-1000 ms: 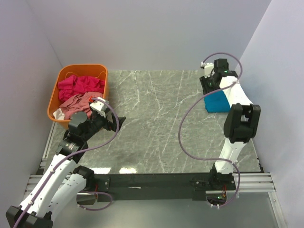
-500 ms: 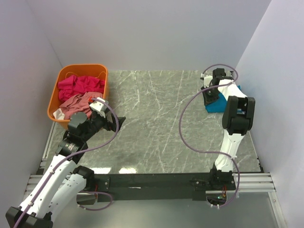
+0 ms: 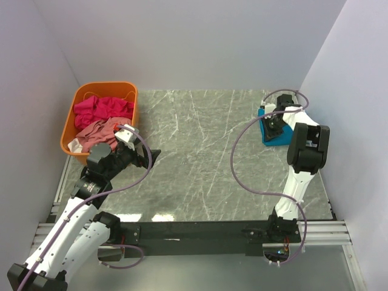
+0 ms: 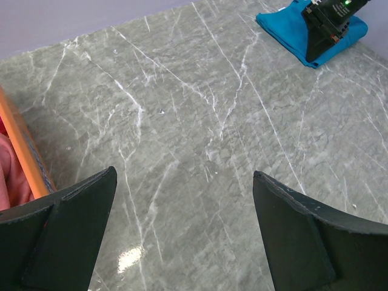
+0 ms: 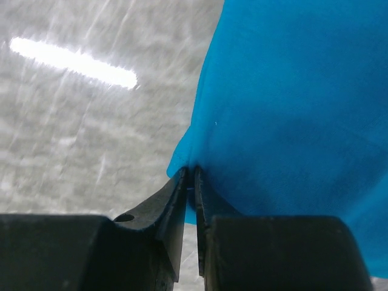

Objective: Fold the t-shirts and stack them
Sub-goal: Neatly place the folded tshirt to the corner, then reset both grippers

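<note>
The teal-blue t-shirt lies folded small at the far right of the table. It also shows in the left wrist view and fills the right half of the right wrist view. My right gripper is shut on the shirt's edge, with blue cloth pinched between the jaws. The magenta-pink t-shirt and the dusty salmon-pink t-shirt lie crumpled in the basket. My left gripper is open and empty, high over bare table just right of the basket.
The orange plastic basket stands at the far left; its rim shows in the left wrist view. The table is grey marble. Walls close the left, back and right sides. The right arm's cable loops over the table's right part.
My right gripper has moved from the table's far edge down onto the teal-blue shirt, and the arm now covers more of the shirt. The left arm has not moved.
</note>
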